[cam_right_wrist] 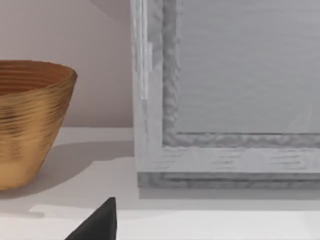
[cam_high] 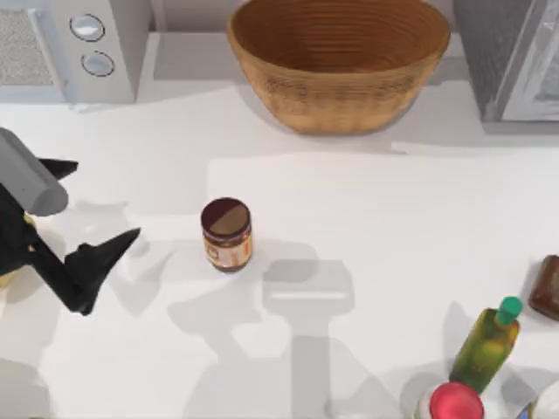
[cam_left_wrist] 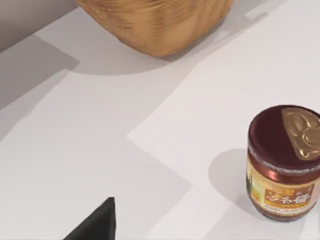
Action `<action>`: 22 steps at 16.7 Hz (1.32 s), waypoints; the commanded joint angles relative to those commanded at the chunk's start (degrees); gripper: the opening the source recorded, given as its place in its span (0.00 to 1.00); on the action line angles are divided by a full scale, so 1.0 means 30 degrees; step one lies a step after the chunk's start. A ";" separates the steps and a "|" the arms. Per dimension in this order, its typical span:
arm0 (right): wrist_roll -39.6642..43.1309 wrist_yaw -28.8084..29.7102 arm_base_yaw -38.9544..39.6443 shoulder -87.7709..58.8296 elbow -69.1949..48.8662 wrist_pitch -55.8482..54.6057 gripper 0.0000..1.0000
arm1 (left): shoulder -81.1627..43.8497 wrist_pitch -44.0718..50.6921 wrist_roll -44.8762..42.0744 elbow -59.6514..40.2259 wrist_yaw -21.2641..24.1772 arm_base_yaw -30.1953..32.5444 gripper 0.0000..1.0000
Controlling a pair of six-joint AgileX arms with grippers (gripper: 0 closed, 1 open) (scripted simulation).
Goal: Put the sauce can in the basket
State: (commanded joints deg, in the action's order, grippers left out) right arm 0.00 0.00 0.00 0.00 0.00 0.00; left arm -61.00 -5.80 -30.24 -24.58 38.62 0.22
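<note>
One arm at work: left end effector (cam_high: pixel 83 231) at mid-left of top view, fingers spread wide, grasping nothing, tips aimed toward centre of frame. Probably lined up for an approach to sauce can (cam_high: pixel 227 235), which stands upright on worktop (cam_high: pixel 367 227) just left of centre, near the open fingers but apart from them. Same sauce can at lower right of left wrist view, lid up, label band facing cam; one dark fingertip (cam_left_wrist: pixel 97 222) at bottom edge, well short of it. Wide spread makes sense: enough gap to straddle the can from the side w/o knocking it.

Basket (cam_high: pixel 339 61) at top centre of top view, mouth up, nothing inside as far as visible, well apart from can. Placed behind can, so carry would go up-frame and slightly right, then a drop over rim.

Right end effector: one dark fingertip (cam_right_wrist: pixel 100 222) at bottom edge of right wrist view, looking at basket side and a grey cabinet panel (cam_right_wrist: pixel 235 90); open or clenched, cannot tell. Arm likely parked.

Clutter at lower right of top view: green-capped yellow bottle (cam_high: pixel 487 345), red-lidded jar (cam_high: pixel 454 403), a brown item (cam_high: pixel 546 286) at right edge. All far from can, no obstacle. White appliance w/ two knobs (cam_high: pixel 92 44) at upper left.

Task stage, by judgement: reach not finished, grasp not yet made.
</note>
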 joint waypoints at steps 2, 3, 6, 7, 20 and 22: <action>0.0000 0.0000 0.0000 0.0000 0.0000 0.0000 1.00 | -0.3507 -0.0333 -0.1735 -0.1412 0.2215 0.0008 1.00; 0.0000 0.0000 0.0000 0.0000 0.0000 0.0000 1.00 | -0.5212 -0.0496 -0.2579 -0.2100 0.3291 0.0010 1.00; 0.0000 0.0000 0.0000 0.0000 0.0000 0.0000 1.00 | -1.0015 -0.0960 -0.4965 -0.4044 0.6324 0.0017 1.00; 0.0000 0.0000 0.0000 0.0000 0.0000 0.0000 1.00 | -1.1488 -0.1104 -0.5700 -0.4643 0.7256 0.0021 1.00; 0.0000 0.0000 0.0000 0.0000 0.0000 0.0000 1.00 | -2.0171 -0.1931 -1.0007 -0.8144 1.2759 0.0056 1.00; 0.0000 0.0000 0.0000 0.0000 0.0000 0.0000 1.00 | -2.0113 -0.1898 -0.9990 -0.8073 1.2719 0.0000 1.00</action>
State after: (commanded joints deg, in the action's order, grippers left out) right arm 0.00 0.00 0.00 0.00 0.00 0.00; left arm -121.34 -11.50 -60.21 -48.80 76.77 0.22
